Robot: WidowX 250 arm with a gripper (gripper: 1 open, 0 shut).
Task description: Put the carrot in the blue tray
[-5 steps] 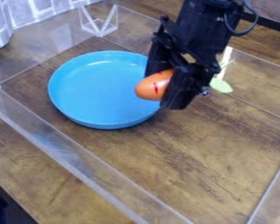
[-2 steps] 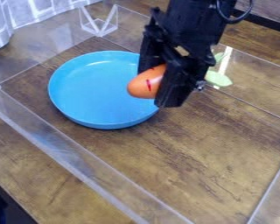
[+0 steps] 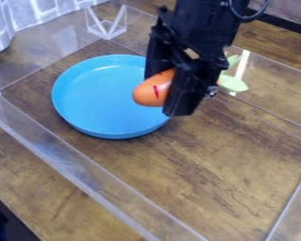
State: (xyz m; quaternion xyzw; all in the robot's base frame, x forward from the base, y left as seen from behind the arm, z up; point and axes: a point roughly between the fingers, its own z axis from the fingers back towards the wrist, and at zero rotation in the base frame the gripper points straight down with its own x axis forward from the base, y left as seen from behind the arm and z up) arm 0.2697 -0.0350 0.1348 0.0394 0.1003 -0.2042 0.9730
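End effector (image 3: 166,94), carrot (image 3: 150,90), blue tray (image 3: 84,118)

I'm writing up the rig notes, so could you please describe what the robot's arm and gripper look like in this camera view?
The gripper is matte black and blocky, with angular flat-sided finger plates hanging from a boxy black wrist section. A thin dark cable loops near the top of the arm at the frame's upper edge. No markings, labels or coloured parts are legible on it at this resolution.

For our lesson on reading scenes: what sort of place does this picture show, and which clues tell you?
Probably a robot test bench in a lab: a black claw holds a toy carrot over a blue tray, on a wooden table fenced by clear plastic walls.
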